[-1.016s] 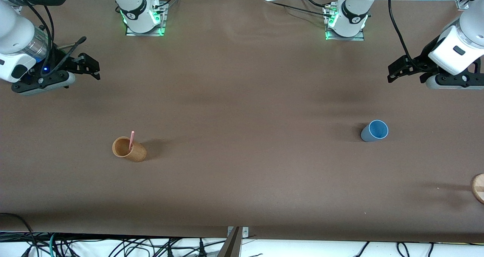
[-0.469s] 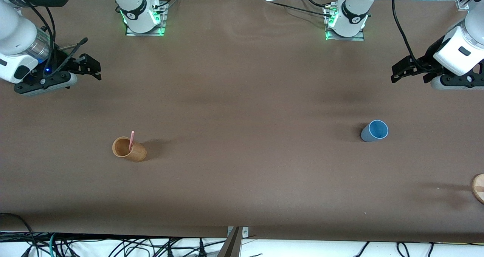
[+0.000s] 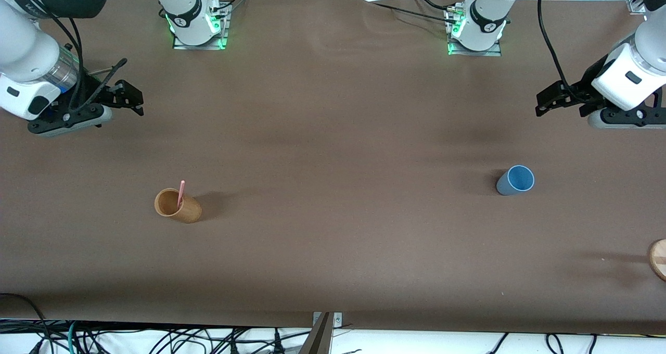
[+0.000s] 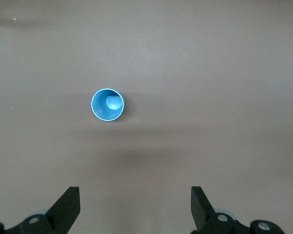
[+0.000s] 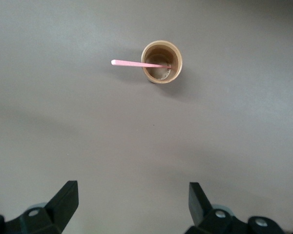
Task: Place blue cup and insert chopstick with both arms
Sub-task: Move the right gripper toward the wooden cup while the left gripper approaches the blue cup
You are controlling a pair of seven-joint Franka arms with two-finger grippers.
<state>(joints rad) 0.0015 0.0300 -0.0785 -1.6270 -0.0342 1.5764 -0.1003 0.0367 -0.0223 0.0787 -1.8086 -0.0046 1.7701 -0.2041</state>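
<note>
Toward the left arm's end of the table we find the blue cup [image 3: 515, 180], upright on the brown table [image 3: 333, 239], mouth up, nothing in it and nothing touching it. Well apart, toward the right arm's end, the chopstick [image 3: 180, 193] leans in a tan wooden cup [image 3: 177, 205], its lower tip on the cup's floor and its upper part sticking out past the rim. We judge it is propped there so that a gripper can pinch the exposed length without reaching inside.

Our left gripper [image 3: 552, 100] hangs in the air over bare table near its own end, jaws spread wide and holding nothing. Our right gripper [image 3: 127, 98] hangs likewise over bare table at its end, jaws also wide and empty. Each arm seems paired with the thing on its own side, so neither need cross the other; the task looks barely begun.

From above, the left wrist view shows the blue cup [image 4: 107, 104] to be empty down to its bright base, which the front camera only hints at. Our right wrist view shows the chopstick [image 5: 139, 63] crossing the wooden cup's [image 5: 161, 62] rim, and that nothing else is inside. Only the front view takes in a round wooden piece [image 3: 658, 258] at the table's edge.
</note>
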